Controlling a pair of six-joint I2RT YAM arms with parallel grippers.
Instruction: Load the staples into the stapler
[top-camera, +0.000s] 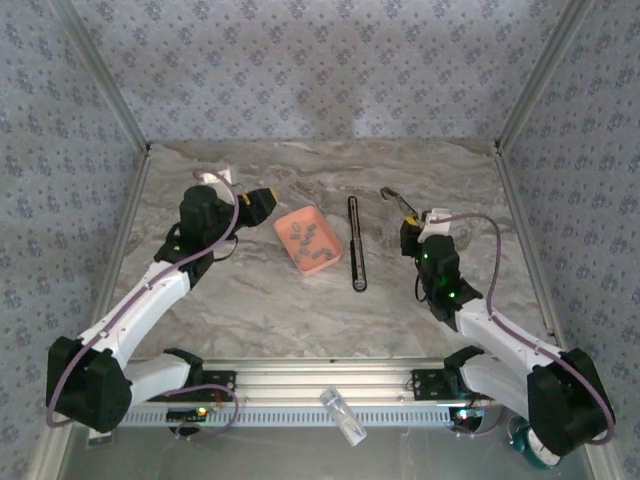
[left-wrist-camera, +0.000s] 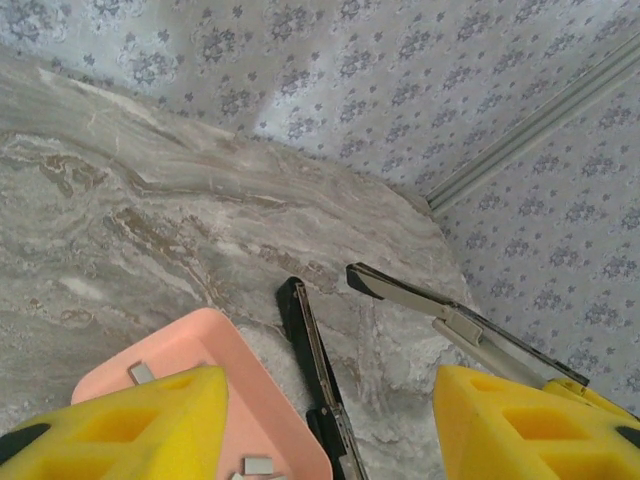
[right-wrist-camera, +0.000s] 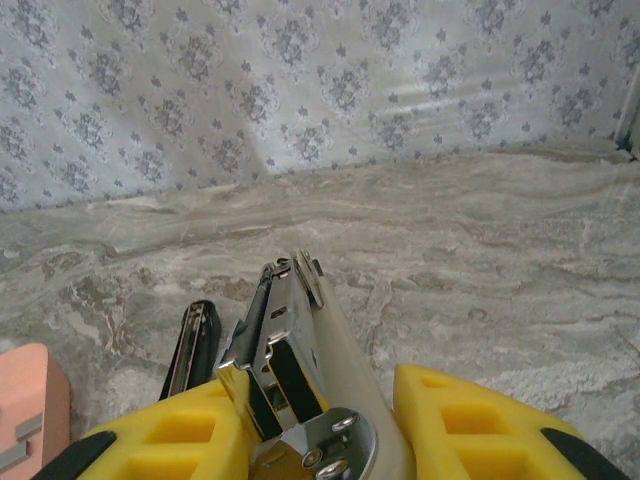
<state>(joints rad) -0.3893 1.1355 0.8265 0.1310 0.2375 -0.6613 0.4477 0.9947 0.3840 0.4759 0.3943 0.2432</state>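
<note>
Step in hand: judged to be the picking of one strip out of the tray, since nothing is held on the left side yet.
Left fingers (left-wrist-camera: 130, 430): held well apart with nothing between them. The salmon tray (left-wrist-camera: 268, 408) lies under and just ahead of the left-hand pad.
Staples (top-camera: 308, 242): small grey strips lying loose in the tray. One strip (left-wrist-camera: 142, 373) is seen just ahead of the left-hand pad, and another lies low between the two pads.
Right fingers (right-wrist-camera: 480, 430): closed on the metal stapler (right-wrist-camera: 290, 340), which juts forward from between them, its nose apparently raised off the tabletop (right-wrist-camera: 480, 260).
Black rail (top-camera: 355, 245): laid flat on the tabletop between the two pairs of fingers, just beside the tray. It is not joined to the held part.
Choice of strip: a strip lying apart from its neighbours is to be preferred, so that only one is caught.
Approach: the pads should be set astride the strip's narrow width and lowered straight down inside the tray wall.
Grip: a gentle closing is advised, because so small a strip is likely to tilt or spring out.
Risk: the tray looks light and could be pushed or tipped if a pad lands on its rim.
Right side: the stapler is best held steady, its channel open toward the left fingers.
</note>
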